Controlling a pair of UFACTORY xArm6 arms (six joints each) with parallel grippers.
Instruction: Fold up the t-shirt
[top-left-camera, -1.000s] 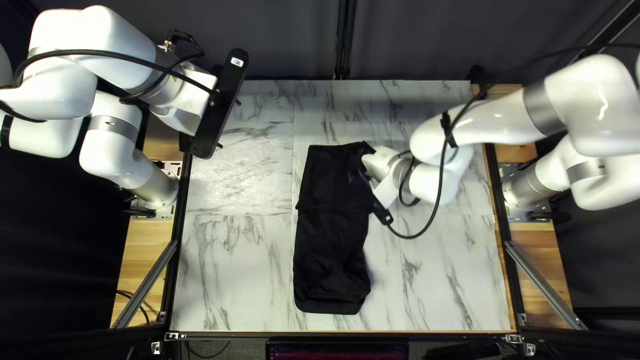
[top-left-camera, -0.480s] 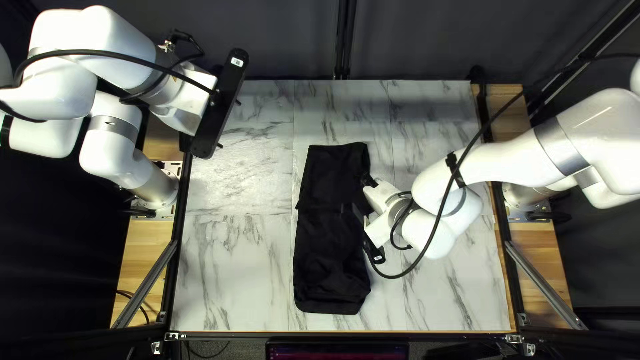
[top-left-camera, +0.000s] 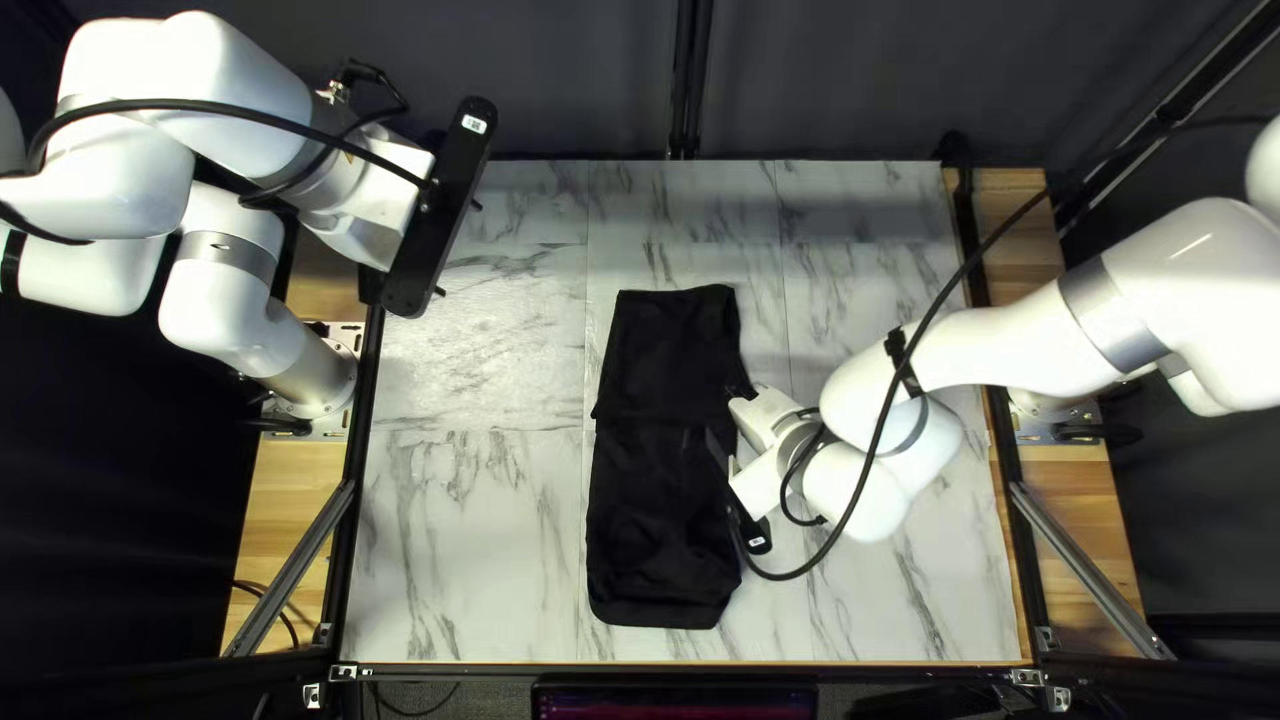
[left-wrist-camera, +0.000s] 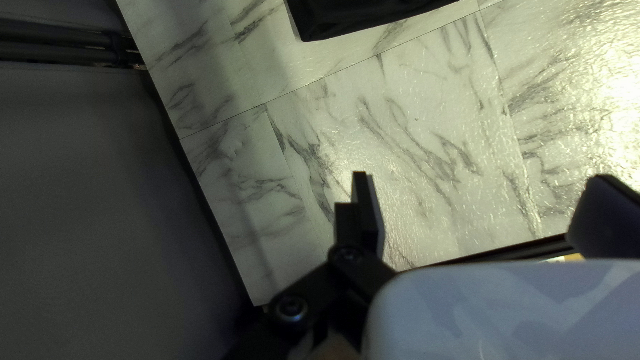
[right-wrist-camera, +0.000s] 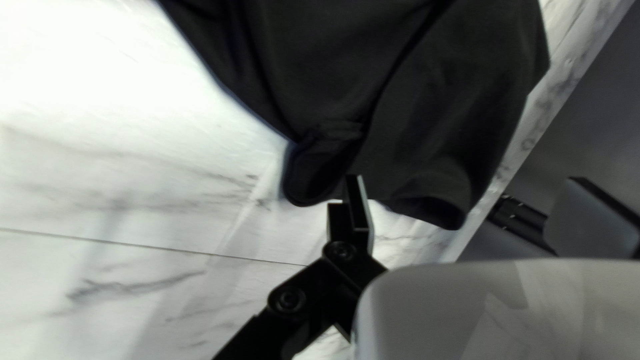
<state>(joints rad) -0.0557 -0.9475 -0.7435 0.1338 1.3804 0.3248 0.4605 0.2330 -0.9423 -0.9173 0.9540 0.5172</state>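
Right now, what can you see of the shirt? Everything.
The shirt is plain black, soft-looking cloth, lying on the marbled table as a long, narrow strip running between the far and near sides. It looks partly folded, with a crosswise edge partway along and wrinkles toward the near end. My right gripper is by its long side at the right of the top left view, fingers open, not gripping it; I can't tell whether they touch it.

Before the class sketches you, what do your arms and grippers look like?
My left arm and right arm have rounded white shells, silver-grey joint bands and black cables; each wrist carries a black bar with a white label. The left gripper and right gripper have black fingers on black links with round bolts.
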